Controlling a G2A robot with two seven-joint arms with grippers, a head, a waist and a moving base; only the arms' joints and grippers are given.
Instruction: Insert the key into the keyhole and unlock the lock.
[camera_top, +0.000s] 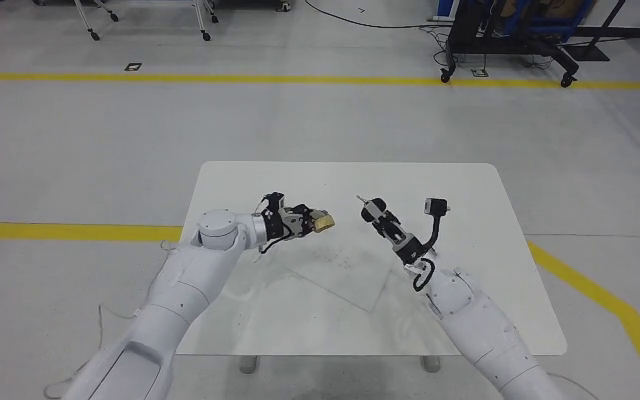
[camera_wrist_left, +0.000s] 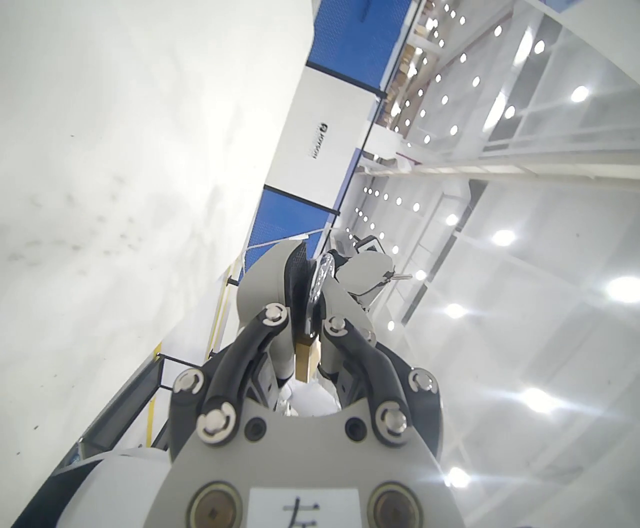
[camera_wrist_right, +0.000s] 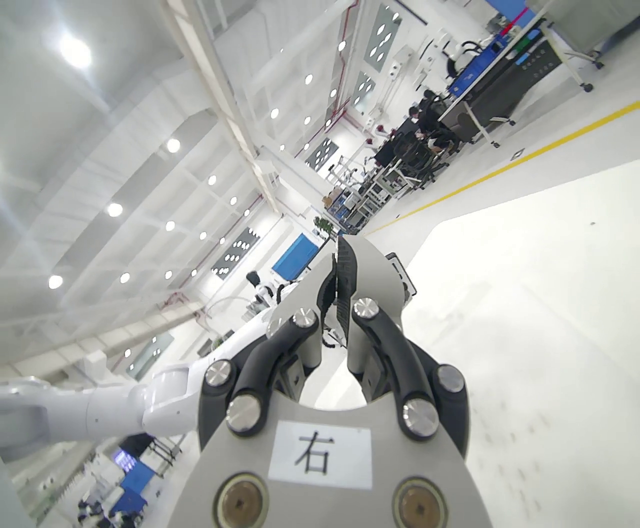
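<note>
My left gripper (camera_wrist_left: 315, 267) has pale matt plastic fingers with black, finely ribbed pads (camera_wrist_left: 296, 262). They pinch the lock (camera_wrist_left: 303, 361) — dull brass body, bright polished metal shackle. My right gripper (camera_wrist_right: 341, 257) is built alike, with glossy black links and mirror-bright bolts — it holds the thin silvery metal key (camera_wrist_left: 402, 275). The table (camera_top: 470, 200) is smooth white and faintly scuffed.

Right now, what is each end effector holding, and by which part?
Left end effector: padlock, by its shackle end. Right end effector: key, by its head.
</note>
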